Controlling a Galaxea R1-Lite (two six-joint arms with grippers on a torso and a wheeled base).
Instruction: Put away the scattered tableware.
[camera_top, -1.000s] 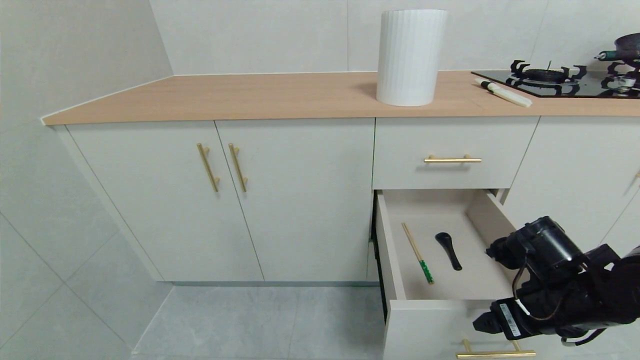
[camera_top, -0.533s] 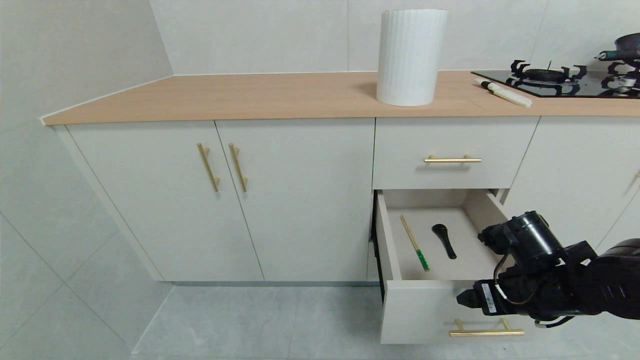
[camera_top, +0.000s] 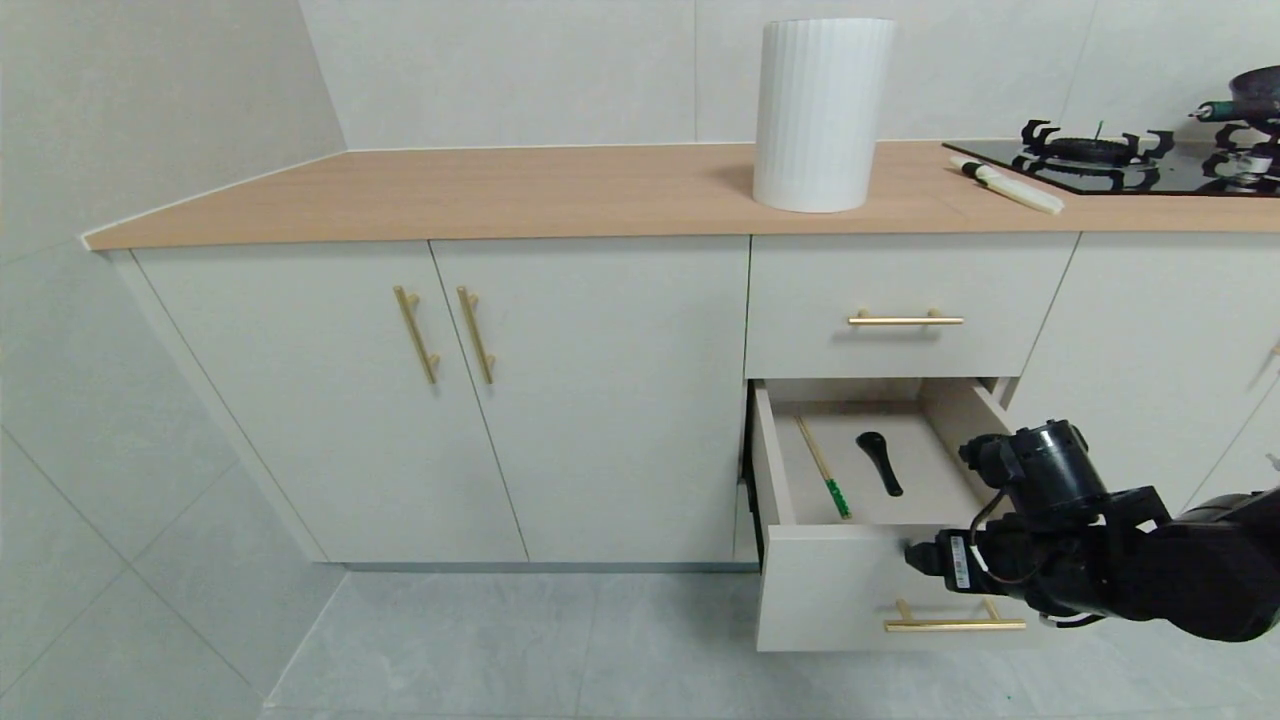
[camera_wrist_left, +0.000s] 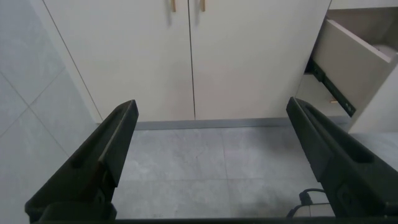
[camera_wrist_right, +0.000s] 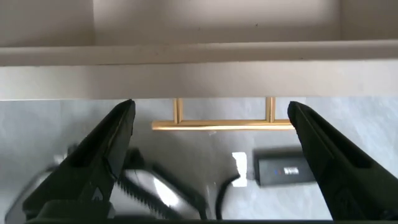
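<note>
A: Where is the tableware kept?
B: It is laid in the open lower drawer (camera_top: 830, 595). One black spoon (camera_top: 879, 463) is seen near the middle of the drawer floor. Chopsticks (camera_top: 822, 467), one pair as far as can be told, are laid close to its left wall.
A: Which way are they turned?
B: Both are laid long-ways from the drawer's front to its back, a bit slanted.
A: What is needed next?
B: It is thought that the drawer is to be shut. The right gripper (camera_wrist_right: 211, 112) is held at the drawer's front panel, just above the gold handle (camera_top: 955, 626). Its fingers are spread wide and nothing is held. The handle is stretched from side to side, across the gap between the fingers. The panel is being pushed inward by the gripper.
A: And the other arm?
B: The left gripper (camera_wrist_left: 211, 104) is hung over the floor, well apart from the drawer, with fingers spread and nothing held. So the right arm is the nearer one.
</note>
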